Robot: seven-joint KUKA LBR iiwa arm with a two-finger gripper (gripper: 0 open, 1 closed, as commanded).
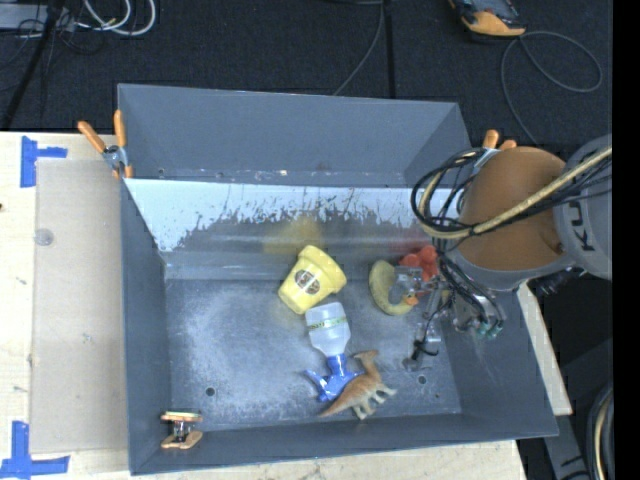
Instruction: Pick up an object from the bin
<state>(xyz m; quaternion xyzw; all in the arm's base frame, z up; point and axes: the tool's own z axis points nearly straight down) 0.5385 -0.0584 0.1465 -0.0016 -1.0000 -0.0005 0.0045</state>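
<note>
My gripper (424,348) hangs low over the bin's right side, just above the floor. Left of it, close by, lies a pale yellow-green curved piece (384,288), with a small red thing (421,260) right behind that. A tan toy dinosaur (361,393) lies on the floor to the gripper's lower left, touching a blue piece (328,379). Nothing shows held in the gripper.
A yellow cup-shaped thing (311,278) lies on its side near the bin's middle, and a clear bottle-like thing (328,330) lies just below it. The arm with its orange cover and cables reaches in over the right rim. Bare grey floor spreads across the bin's left half.
</note>
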